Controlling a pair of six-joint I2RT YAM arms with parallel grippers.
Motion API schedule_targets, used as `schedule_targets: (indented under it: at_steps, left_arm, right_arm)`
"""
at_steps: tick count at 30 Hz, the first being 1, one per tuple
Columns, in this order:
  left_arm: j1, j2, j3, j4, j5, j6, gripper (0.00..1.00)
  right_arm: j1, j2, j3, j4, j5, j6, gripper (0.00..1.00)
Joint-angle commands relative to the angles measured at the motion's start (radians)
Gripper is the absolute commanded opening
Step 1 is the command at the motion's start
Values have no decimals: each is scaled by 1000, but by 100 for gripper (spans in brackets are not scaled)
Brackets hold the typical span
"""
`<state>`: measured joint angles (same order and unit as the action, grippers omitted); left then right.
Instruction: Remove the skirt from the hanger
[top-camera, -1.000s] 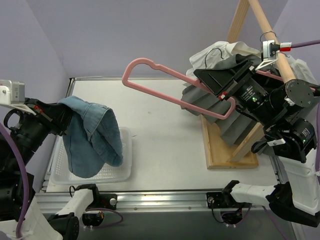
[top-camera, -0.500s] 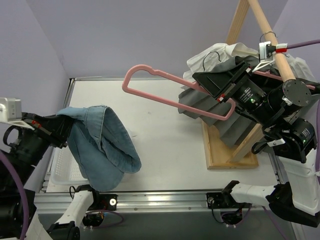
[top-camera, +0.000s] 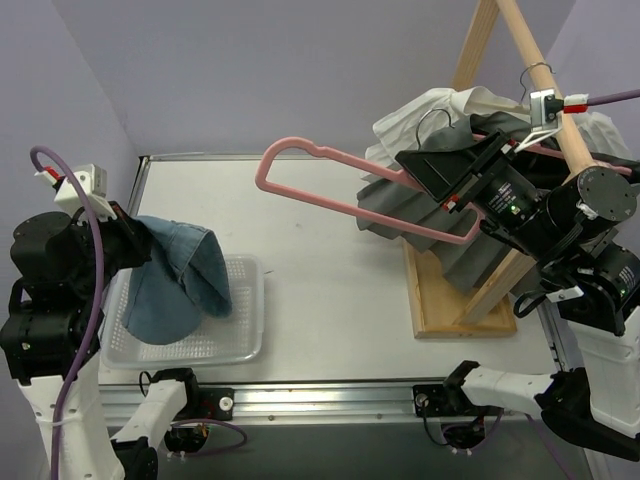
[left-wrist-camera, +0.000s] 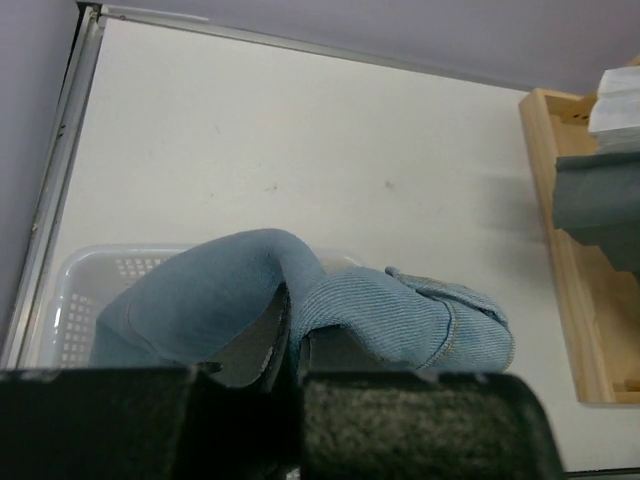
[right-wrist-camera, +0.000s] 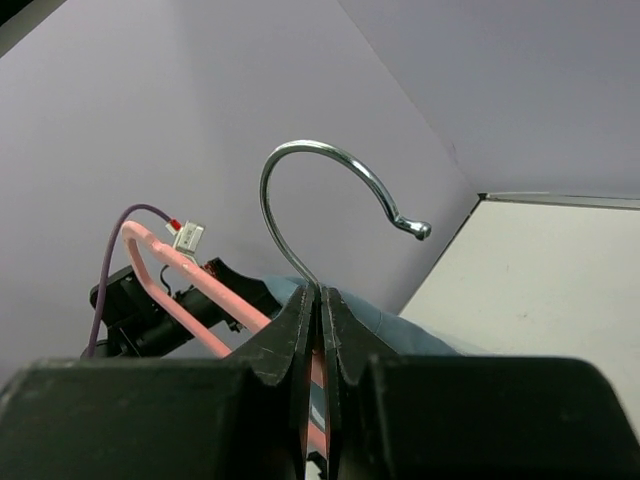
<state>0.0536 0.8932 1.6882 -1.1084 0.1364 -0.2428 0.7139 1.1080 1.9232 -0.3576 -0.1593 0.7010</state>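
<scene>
Skirt (top-camera: 175, 285): denim, hangs straight below left end effector (left-wrist-camera: 292, 320), which is clamped shut on it, directly over basket (top-camera: 245, 340). Hanger (top-camera: 296, 143): bare, pinched tight at hook neck by right end effector (right-wrist-camera: 320, 300), well right of basket.

In the left wrist view, the near parts of the left gripper (left-wrist-camera: 292, 335) are a dark blur cut off by the bottom edge. The denim skirt (left-wrist-camera: 380, 315) hides most of the white basket (left-wrist-camera: 75, 290), and the wooden rack (left-wrist-camera: 560, 250) runs off the right edge. From above, skirt folds bury that gripper's tips. In the right wrist view, the metal hook's neck is lost from sight between the fingers of the right gripper (right-wrist-camera: 320, 305), which also cover the pink hanger (right-wrist-camera: 160, 255) lower down.
</scene>
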Motion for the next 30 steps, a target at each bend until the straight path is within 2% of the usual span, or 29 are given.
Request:
schedule_targets:
  at_steps: [1, 3, 7, 12, 18, 19, 21, 23, 24, 25, 30]
  left_arm:
    - [-3, -2, -50, 25, -58, 51, 2]
    - [-3, -5, -105, 28, -26, 42, 2]
    - [-3, -23, -344, 85, 72, -4, 2]
    - [0, -32, -547, 197, 256, -67, 2]
    - [5, -14, -688, 277, 281, -119, 3]
    - [6, -17, -706, 286, 288, -133, 9]
    - [8, -36, -699, 295, 305, -144, 33]
    - [6, -62, -655, 294, 324, -161, 42]
    - [6, -88, -627, 286, 325, -179, 54]
    - [5, -97, -566, 279, 322, -185, 61]
    - [5, -148, -449, 281, 360, -246, 73]
  right_arm:
    - [-2, -14, 37, 29, 15, -35, 0]
    - [-2, -20, 30, 31, 11, -35, 0]
    - [-1, -23, -22, 55, -19, -21, 0]
    - [-2, -28, -90, 78, -42, -9, 0]
    - [-2, -25, -92, 75, -37, -17, 0]
    - [-2, -22, -90, 65, -40, -20, 0]
    - [-4, -17, -92, 46, -33, -28, 0]
    - [-4, -16, -116, 32, -26, -34, 0]
    - [-4, -11, -122, 29, -26, -35, 0]
    - [-4, -8, -130, 16, -26, -37, 0]
    - [-5, 6, -185, -10, -20, -60, 0]
